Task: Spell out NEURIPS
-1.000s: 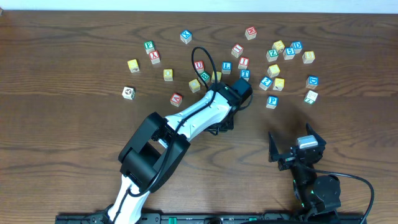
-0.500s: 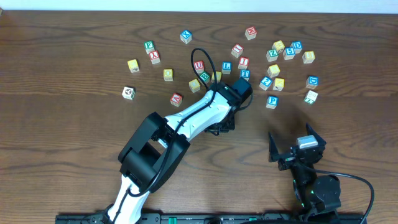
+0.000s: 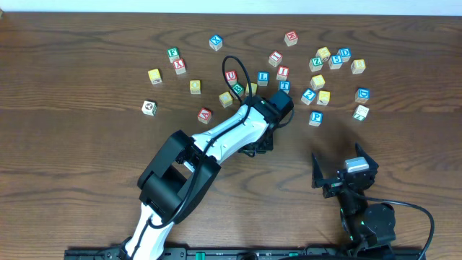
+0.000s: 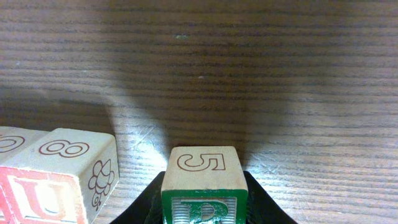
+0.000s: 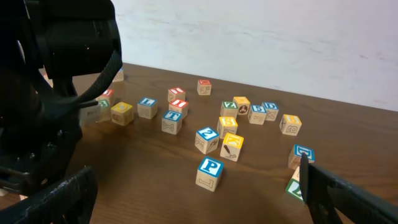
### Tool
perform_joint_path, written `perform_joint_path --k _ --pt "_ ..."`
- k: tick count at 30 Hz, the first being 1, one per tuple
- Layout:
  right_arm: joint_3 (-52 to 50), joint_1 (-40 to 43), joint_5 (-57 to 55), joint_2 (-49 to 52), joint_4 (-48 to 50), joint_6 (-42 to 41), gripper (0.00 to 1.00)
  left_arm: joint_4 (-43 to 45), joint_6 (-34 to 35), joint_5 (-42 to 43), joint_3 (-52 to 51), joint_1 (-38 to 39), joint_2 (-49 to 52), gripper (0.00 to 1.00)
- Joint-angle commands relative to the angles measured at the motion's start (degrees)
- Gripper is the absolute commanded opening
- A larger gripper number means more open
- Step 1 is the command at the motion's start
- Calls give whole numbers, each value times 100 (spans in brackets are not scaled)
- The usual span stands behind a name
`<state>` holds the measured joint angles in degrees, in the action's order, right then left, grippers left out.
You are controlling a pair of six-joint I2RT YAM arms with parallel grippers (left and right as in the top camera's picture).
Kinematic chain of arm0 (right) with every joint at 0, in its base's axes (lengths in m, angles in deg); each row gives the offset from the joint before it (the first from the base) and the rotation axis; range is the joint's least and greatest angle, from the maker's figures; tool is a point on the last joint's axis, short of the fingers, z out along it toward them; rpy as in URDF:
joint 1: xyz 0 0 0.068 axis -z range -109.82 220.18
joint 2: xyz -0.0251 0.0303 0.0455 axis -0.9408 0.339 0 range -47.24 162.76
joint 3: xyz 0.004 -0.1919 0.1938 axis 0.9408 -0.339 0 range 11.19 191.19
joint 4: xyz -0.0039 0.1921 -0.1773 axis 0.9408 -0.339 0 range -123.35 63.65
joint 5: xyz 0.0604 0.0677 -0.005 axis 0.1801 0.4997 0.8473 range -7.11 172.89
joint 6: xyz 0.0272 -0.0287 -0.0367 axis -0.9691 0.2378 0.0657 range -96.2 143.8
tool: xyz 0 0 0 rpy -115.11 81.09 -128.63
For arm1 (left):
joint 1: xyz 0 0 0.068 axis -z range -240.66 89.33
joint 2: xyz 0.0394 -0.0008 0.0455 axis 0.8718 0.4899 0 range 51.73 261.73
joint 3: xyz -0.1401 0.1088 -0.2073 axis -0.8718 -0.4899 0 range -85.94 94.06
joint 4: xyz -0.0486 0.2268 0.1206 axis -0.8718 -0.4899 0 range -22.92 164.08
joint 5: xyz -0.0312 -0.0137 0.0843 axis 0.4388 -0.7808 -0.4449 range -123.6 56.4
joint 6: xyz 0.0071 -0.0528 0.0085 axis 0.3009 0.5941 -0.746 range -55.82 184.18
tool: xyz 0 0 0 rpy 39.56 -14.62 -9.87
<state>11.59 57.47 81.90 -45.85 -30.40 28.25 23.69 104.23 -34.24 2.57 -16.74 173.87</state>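
neurips cube with a green letter [image 4: 204,186] is clamped between the dark fingers [image 4: 146,208] of the left gripper [image 4: 204,210], jaws tight against its two sides. a "5" is shown on its top face. the green letter on the near face is cut off by the frame edge, so r or p cannot be told. the cube is held low over the wooden table [image 4: 280,74]; whether it touches the wood cannot be judged.

just beside it, to the left in the wrist view, a cube with a red u [image 4: 59,180] is seen, an "8" on top. another cube [image 4: 9,146] is set against its far side. from overhead this spot is hidden under the left arm [image 3: 216,141].

loose cubes are scattered over the far half of the table, among them a blue p [image 3: 315,118], a red i [image 3: 282,72] and a second red u [image 3: 230,76].

the right gripper [image 3: 337,160] is seen near the front right, jaws spread wide, nothing held, well apart from every cube.
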Motion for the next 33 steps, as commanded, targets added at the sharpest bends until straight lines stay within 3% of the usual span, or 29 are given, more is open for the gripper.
perform_joint_path --k 1,17,19,21,23,24,27,33 --pt "-9 31 28 -26 -24 -11 99 13 -103 -197 -33 -26 2 8" --pt "-9 31 31 -26 -24 -11 99 7 -184 -297 -114 -26 2 8" --pt "-9 31 28 -26 -24 -11 99 11 -181 -280 -114 -26 2 16" --pt "-9 31 28 -26 -26 -11 99 7 -181 -278 -114 -26 2 17" --pt "-9 31 28 -26 -26 -11 99 4 -175 -275 -114 -24 2 25" --pt "-9 31 28 -26 -24 -11 99 2 -162 -275 -114 -26 2 36" --pt "-9 31 28 -26 -24 -11 99 -9 -162 -275 -114 -24 2 44" --pt "-9 31 28 -26 -26 -11 99 -7 -162 -278 -114 -26 2 48"
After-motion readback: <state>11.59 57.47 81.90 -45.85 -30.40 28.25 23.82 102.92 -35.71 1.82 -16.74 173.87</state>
